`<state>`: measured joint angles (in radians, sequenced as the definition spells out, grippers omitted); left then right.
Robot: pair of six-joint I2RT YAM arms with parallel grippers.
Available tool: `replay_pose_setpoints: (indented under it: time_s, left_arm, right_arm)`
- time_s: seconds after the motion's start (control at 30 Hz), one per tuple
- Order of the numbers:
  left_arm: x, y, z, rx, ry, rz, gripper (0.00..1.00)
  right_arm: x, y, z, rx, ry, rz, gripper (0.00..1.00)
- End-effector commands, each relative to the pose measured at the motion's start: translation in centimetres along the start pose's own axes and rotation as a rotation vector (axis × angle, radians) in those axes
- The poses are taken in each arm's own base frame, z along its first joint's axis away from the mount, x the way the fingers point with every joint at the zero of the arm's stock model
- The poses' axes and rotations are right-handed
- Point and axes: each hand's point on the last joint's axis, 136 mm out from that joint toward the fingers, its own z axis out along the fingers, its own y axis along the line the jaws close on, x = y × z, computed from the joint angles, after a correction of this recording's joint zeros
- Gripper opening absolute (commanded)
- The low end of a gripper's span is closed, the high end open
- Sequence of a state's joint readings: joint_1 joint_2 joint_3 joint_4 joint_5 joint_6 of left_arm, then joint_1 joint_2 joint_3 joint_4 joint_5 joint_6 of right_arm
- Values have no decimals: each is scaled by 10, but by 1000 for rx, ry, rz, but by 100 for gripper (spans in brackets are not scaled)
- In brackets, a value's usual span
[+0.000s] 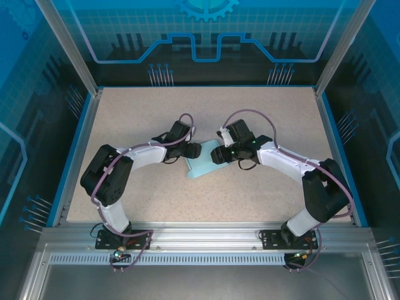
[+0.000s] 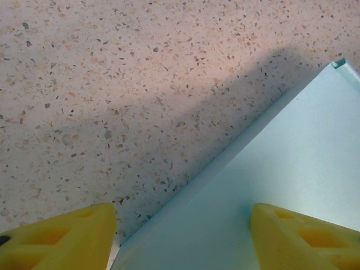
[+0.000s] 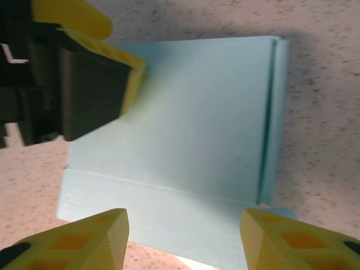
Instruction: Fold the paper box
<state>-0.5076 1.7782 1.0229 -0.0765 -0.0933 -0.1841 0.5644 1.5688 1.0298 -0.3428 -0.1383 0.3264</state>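
The left claw (image 2: 183, 225) has its jaws well apart and grips nothing, with 1 yellow finger (image 2: 62, 239) over the speckled table (image 2: 112, 84) and the other over the paper box (image 2: 292, 169), straddling its edge. The right claw (image 3: 184, 225) is also parted and empty, above the box's creased flap. The pale blue box lies mid-table between the 2 claws.

The left end effector (image 1: 190, 152) and right end effector (image 1: 219, 154) are meeting at the middle of the tabletop (image 1: 125, 112) — crowding the paper box (image 1: 202, 165) from either side and blocking any pass between them. Elsewhere the surface is lying bare out to the blue rim (image 1: 76, 144).
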Motion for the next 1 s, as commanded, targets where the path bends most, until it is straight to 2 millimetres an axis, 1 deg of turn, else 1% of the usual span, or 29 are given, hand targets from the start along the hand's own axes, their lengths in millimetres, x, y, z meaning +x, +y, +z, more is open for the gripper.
replay_pose_setpoints:
  time_s: [0.0, 0.17, 0.23, 0.33, 0.4, 0.47, 0.53, 0.7, 0.83, 0.97]
  left_arm:
    - [37, 14, -1, -81, 97, 11, 66]
    - [16, 6, -14, -43, 28, -18, 68]
    - [8, 4, -19, -31, 2, -24, 69]
    - [1, 3, -26, -6, -17, -35, 71]
    - [0, 6, -30, 7, -17, -45, 73]
    - [4, 9, -32, 37, 0, -58, 74]
    - [14, 12, -31, 73, 43, -76, 74]
    - [36, 14, -18, 121, 141, -91, 73]
    - [44, 14, -11, 125, 183, -93, 70]
    - [52, 18, -10, 104, 204, -83, 68]
  right_arm:
    - [-5, 25, 0, -115, -4, 30, 54]
    - [-11, 26, 16, -137, -8, 40, 50]
    - [-11, 25, 25, -144, 9, 42, 49]
    - [-3, 18, 39, -132, 43, 53, 47]
    - [3, 13, 45, -127, 62, 60, 46]
    - [8, 7, 50, -114, 77, 68, 45]
    - [13, 2, 53, -104, 89, 71, 43]
    - [13, -8, 58, -76, 100, 57, 41]
    - [5, -12, 58, -60, 103, 24, 41]
    - [-8, -15, 54, -40, 90, -7, 40]
